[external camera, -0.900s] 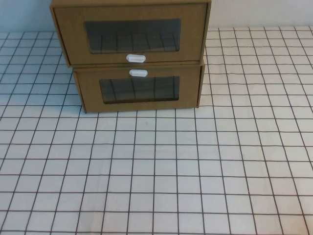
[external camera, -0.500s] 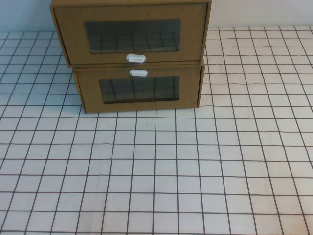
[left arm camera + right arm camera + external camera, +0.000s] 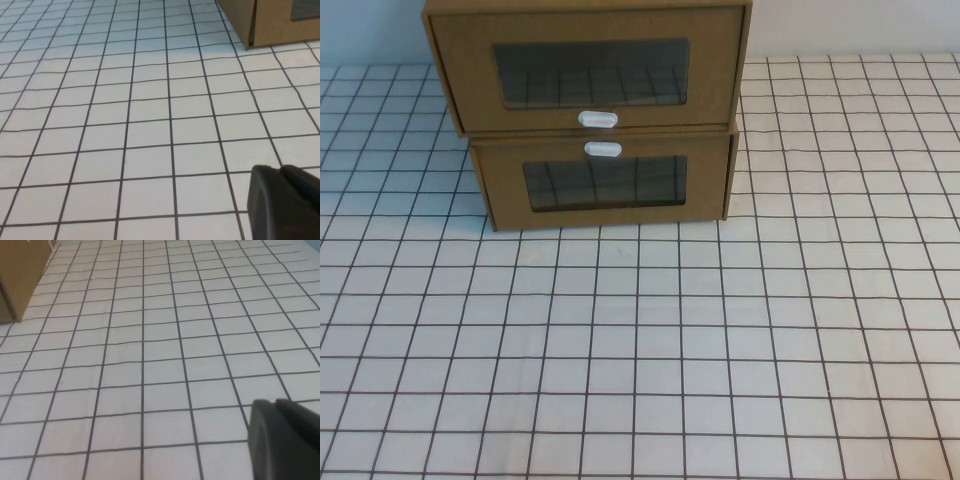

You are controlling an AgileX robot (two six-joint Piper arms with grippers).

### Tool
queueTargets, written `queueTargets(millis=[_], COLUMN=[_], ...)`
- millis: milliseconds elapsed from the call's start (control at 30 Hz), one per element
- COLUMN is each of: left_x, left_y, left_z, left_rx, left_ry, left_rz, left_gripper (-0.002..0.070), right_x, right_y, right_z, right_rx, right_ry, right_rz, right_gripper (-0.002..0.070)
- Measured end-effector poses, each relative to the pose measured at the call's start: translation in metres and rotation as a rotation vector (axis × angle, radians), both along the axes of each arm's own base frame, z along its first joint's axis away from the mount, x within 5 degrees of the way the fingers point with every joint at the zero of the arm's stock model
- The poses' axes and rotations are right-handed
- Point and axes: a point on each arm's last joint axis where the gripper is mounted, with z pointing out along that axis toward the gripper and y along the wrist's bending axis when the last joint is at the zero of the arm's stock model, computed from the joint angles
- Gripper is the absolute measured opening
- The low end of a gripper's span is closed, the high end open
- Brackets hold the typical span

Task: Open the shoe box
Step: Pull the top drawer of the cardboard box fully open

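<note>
1. The task's things are two brown cardboard boxes stacked at the far side of the checked tablecloth [image 3: 640,350]. The upper shoe box [image 3: 588,68] sits on the lower shoe box [image 3: 605,183], set slightly towards my left.
2. Each front has a dark window and a small white handle. The upper handle [image 3: 598,119] is at the bottom edge of its front and the lower handle [image 3: 603,149] at the top edge of its own, so the two are just apart. Both fronts look shut.
3. I see the left gripper [image 3: 282,200] only through its own wrist camera, as a dark tip over bare cloth. I cannot tell whether it is open or closed. A corner of the lower shoe box [image 3: 270,20] lies well apart from it, farther along the cloth.
4. The right gripper [image 3: 277,430] likewise appears only in its wrist camera, over bare cloth. It is closed and holds nothing.
5. From the right side, a cardboard edge of the stack [image 3: 20,275] also lies well apart from the tool. Neither gripper touches a box or a handle.
</note>
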Motion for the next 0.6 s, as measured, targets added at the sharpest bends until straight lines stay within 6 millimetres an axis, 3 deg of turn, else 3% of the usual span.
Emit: queueTargets(millis=[600], left_x=[0.0002], left_y=[0.0000], left_z=[0.0006], left_rx=[0.000], left_ry=[-0.007], left_rz=[0.000], left_gripper=[-0.0002], right_x=[0.0000], right_y=[0.0000], right_z=[0.0000], right_rx=[0.000], right_ry=[0.000], right_rz=[0.000], right_gripper=[-0.0013])
